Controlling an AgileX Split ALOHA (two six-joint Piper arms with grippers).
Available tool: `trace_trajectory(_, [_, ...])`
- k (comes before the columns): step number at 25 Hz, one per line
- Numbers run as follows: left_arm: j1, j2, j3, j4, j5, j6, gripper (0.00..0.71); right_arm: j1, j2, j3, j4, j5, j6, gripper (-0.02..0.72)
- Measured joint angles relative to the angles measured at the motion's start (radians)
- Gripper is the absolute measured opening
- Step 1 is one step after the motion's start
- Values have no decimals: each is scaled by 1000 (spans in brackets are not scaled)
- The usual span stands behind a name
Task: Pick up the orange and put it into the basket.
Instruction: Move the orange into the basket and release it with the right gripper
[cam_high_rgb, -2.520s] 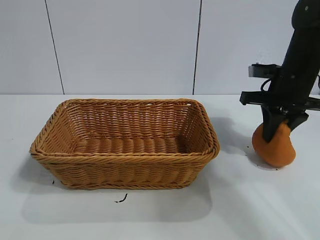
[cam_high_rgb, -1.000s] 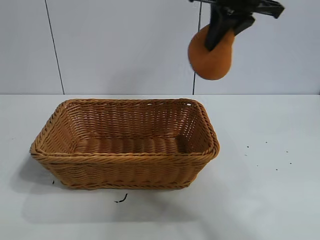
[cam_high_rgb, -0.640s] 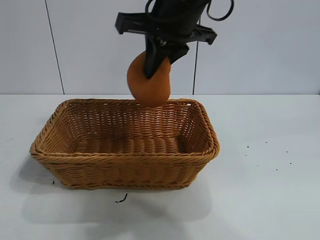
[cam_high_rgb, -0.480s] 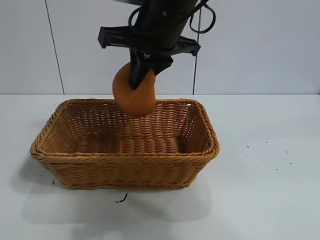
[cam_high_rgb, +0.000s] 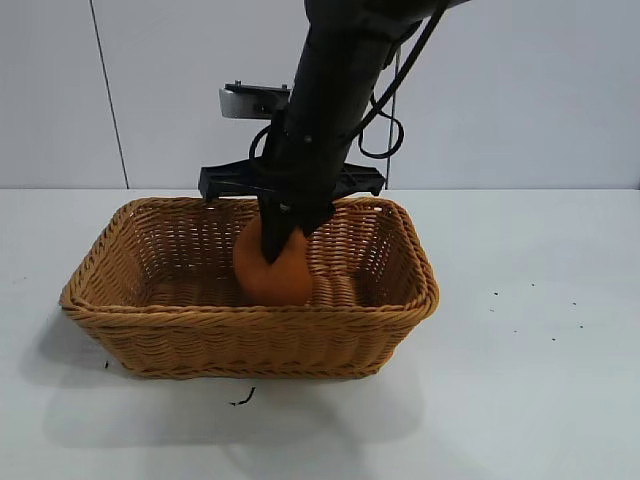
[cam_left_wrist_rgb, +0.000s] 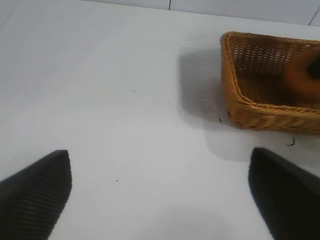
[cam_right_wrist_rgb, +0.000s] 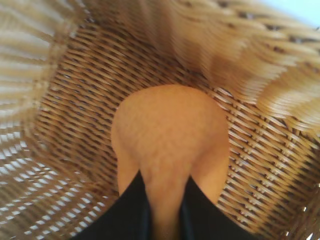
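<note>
There was 1 orange (cam_high_rgb: 275, 272) and 1 basket (cam_high_rgb: 250, 330) on the white worktop (cam_high_rgb: 520, 400). The right gripper (cam_high_rgb: 283, 238) reached down inside the basket, its fingers pinched on the orange's top, the fruit low near the woven floor. The left gripper (cam_left_wrist_rgb: 160, 192) hung wide open and empty over bare worktop beside the basket.

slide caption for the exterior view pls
Right gripper lowers the dull-orange lumpy fruit into the tan woven wicker basket.

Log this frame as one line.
right tool: shut on orange, lowered inside basket | release: not yet | left tool: open, off to the side
</note>
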Motion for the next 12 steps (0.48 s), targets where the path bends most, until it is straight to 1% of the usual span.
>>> trace_trajectory(1, [0, 0, 0, 0, 0, 0, 692, 0, 0, 0, -1, 0, 0, 85])
trace_trajectory(2, [0, 0, 0, 0, 0, 0, 692, 0, 0, 0, -1, 0, 0, 118])
trace_trajectory(3, [0, 0, 0, 0, 0, 0, 692, 0, -2, 0, -1, 1, 0, 177])
trace_trajectory(4, [0, 0, 0, 0, 0, 0, 692, 0, -4, 0, -1, 6, 0, 247])
trace_trajectory(5, [0, 0, 0, 0, 0, 0, 692, 0, -7, 0, -1, 9, 0, 354])
trace_trajectory(6, [0, 0, 0, 0, 0, 0, 692, 0, -15, 0, -2, 9, 0, 479])
trace_trajectory(7, [0, 0, 0, 0, 0, 0, 692, 0, -24, 0, -5, 11, 0, 555])
trace_trajectory(8, [0, 0, 0, 0, 0, 0, 692, 0, -33, -1, -9, 15, 0, 612])
trace_trajectory(10, [0, 0, 0, 0, 0, 0, 692, 0, -53, -29, -24, 44, 0, 665])
trace_trajectory(12, [0, 0, 0, 0, 0, 0, 692, 0, -66, -80, -36, 97, 0, 682])
